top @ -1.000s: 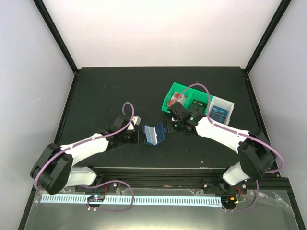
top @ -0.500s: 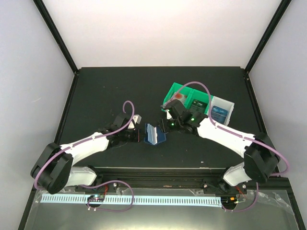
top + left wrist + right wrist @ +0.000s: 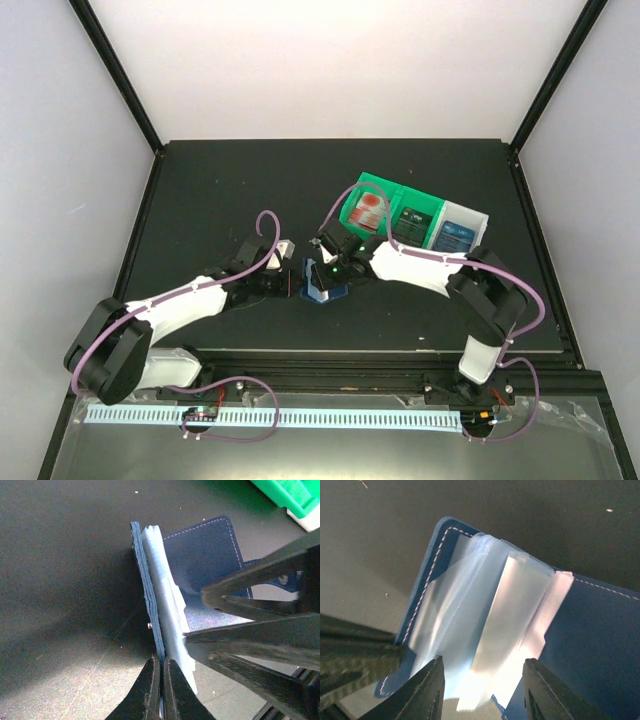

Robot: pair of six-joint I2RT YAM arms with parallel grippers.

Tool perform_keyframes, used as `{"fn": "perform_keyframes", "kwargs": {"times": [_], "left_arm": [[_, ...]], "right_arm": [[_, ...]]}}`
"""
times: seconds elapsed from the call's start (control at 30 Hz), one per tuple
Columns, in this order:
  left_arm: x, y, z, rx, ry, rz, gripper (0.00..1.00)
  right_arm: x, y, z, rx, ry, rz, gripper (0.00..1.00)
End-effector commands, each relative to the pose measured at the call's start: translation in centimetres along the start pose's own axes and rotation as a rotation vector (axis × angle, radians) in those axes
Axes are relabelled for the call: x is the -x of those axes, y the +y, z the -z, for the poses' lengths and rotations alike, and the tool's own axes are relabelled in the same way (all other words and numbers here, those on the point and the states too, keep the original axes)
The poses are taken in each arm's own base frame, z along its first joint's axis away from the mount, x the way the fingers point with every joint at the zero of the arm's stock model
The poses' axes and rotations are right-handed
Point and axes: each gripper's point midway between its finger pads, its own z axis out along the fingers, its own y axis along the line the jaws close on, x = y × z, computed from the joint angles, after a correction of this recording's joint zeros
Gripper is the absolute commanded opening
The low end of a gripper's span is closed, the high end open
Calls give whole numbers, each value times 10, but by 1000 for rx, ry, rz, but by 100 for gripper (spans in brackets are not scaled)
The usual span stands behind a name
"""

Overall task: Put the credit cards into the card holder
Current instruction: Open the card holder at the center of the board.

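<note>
The card holder (image 3: 322, 284) is a navy wallet lying near the table's middle, part open. Its pale blue inner pockets (image 3: 485, 610) fan upward. My left gripper (image 3: 161, 664) is shut on the near edge of its left flap (image 3: 146, 580). My right gripper (image 3: 485, 680) hangs open right over the pockets, one finger (image 3: 434, 685) on each side. Whether a card sits between them I cannot tell. A red-and-white credit card (image 3: 370, 207) lies in the green bin (image 3: 350, 200), a dark one (image 3: 412, 218) lies beside it, and a blue one (image 3: 455, 236) is in the white bin.
The green and white bins (image 3: 478, 222) stand just behind and to the right of the wallet. My two grippers (image 3: 308, 276) crowd close together over it, and the right gripper's fingers (image 3: 250, 580) fill the right side of the left wrist view. Black posts frame the table's back corners.
My right gripper has swung left from beside the green bin to over the wallet. The left gripper has shut on the wallet's flap, and the wallet is still part open.
</note>
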Motion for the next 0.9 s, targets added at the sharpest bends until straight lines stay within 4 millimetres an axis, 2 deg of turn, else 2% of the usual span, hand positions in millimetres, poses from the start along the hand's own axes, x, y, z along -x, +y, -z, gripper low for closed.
{"fn": "perform_keyframes", "kwargs": {"times": [0.0,0.13,0.33,0.47,0.6,0.73,0.8,0.87], "left_arm": [[7,-11,2,-29,-5,-3,1],[6,-9,4,-19,-11,4,2],[2,-2,6,8,-15,13,2],[0,1,5,15,-13,19,2],[-1,1,5,15,-10,22,2],[0,0,5,10,-12,24,2],[0,0,5,7,-13,25,2],[0,-1,5,4,-14,25,1]], "right_arm": [[4,4,-12,-15,21,48,45],[1,-25,-16,-169,19,41,45],[-3,-71,-7,-413,-7,-2,43],[1,-88,3,-523,-50,-28,44],[8,-76,8,-467,-71,-22,45],[17,-38,12,-267,-91,13,42],[20,-22,16,-186,-100,22,37],[24,-14,21,-141,-118,23,24]]}}
